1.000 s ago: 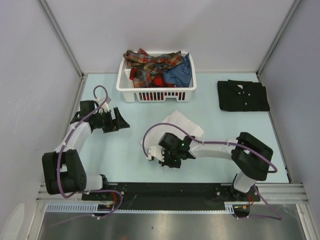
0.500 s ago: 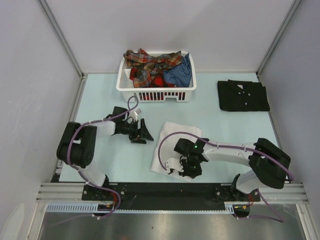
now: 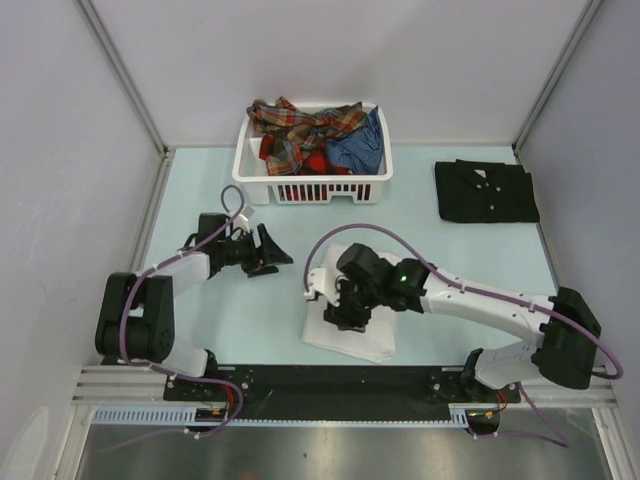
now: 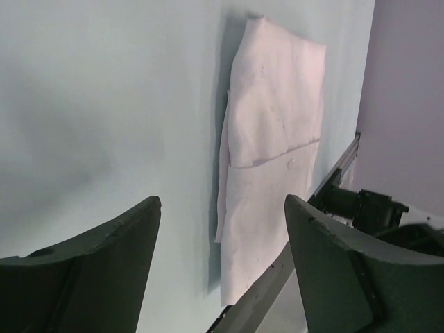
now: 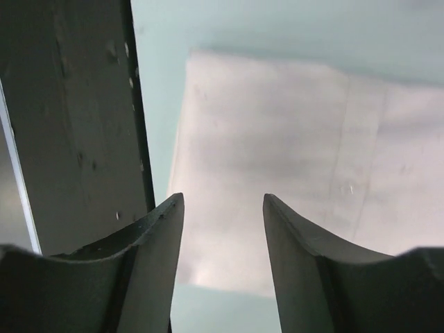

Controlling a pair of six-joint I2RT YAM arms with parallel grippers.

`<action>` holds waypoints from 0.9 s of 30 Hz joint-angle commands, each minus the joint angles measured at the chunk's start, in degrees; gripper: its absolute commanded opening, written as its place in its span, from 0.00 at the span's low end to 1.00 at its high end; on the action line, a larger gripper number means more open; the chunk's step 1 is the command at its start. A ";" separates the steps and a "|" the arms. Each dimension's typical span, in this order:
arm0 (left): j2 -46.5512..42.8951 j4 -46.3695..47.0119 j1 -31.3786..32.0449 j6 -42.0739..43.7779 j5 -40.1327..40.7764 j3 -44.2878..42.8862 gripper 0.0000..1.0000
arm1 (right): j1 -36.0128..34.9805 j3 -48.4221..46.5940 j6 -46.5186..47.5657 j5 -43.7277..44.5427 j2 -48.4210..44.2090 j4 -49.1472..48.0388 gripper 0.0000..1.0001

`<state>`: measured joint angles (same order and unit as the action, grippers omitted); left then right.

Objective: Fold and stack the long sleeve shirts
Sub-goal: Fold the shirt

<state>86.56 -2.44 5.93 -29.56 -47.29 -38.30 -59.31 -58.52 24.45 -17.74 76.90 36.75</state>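
Enclosure, as you see it from above: your table (image 3: 450, 260) is a pale mint-blue sheet, matte, bare at its far left corner. Three plain panels close it in: the back wall (image 3: 340, 60) along the far edge, the left wall (image 3: 60, 150) and the right wall (image 3: 600, 150) along the sides, all off-white to light grey. Two slanted aluminium posts (image 3: 120, 75) mark the far corners. Along the near edge you have a silver extrusion rail (image 3: 590, 378) carrying a black plate (image 3: 330, 378), with brushed metal sheet (image 3: 330, 455) below it. Light is even and diffuse; shadows on the table are soft.
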 commanded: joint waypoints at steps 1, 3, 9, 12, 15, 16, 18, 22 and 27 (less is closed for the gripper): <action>-4.73 -2.82 -1.98 -1.90 3.16 2.00 0.80 | -6.94 -0.37 -7.39 6.74 5.88 -11.33 0.53; -6.22 -3.97 -2.15 -1.64 4.74 2.36 0.82 | -8.97 -0.02 -6.70 9.81 7.82 -14.50 0.52; -10.53 -8.36 -3.47 -1.46 6.24 3.23 0.89 | -13.81 -0.63 -6.25 16.33 14.75 -19.26 0.47; -12.38 -8.29 -4.70 -1.38 6.42 5.34 0.90 | -16.36 0.16 -5.99 17.12 15.99 -19.70 0.46; -14.05 -7.50 -5.23 -1.81 6.77 6.66 0.91 | -17.94 2.87 -5.90 17.39 16.52 -21.19 0.48; -14.14 -7.32 -5.23 -1.99 6.68 6.75 0.91 | -18.12 3.24 -5.90 17.47 17.48 -21.11 0.50; -14.41 -7.14 -5.32 -2.34 6.59 6.66 0.92 | -18.30 4.20 -5.90 17.65 18.28 -21.89 0.51; -14.32 -7.14 -5.23 -2.17 6.59 7.10 0.95 | -17.77 9.20 -4.15 19.67 19.77 -26.28 0.44; -14.41 -6.44 -5.32 -2.87 6.42 8.60 0.94 | -15.75 10.97 -5.02 20.02 21.18 -27.44 0.26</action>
<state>73.71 -9.96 1.10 -31.11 -40.71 -30.92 -76.58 -50.54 19.57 0.16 95.24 9.87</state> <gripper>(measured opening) 0.946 0.290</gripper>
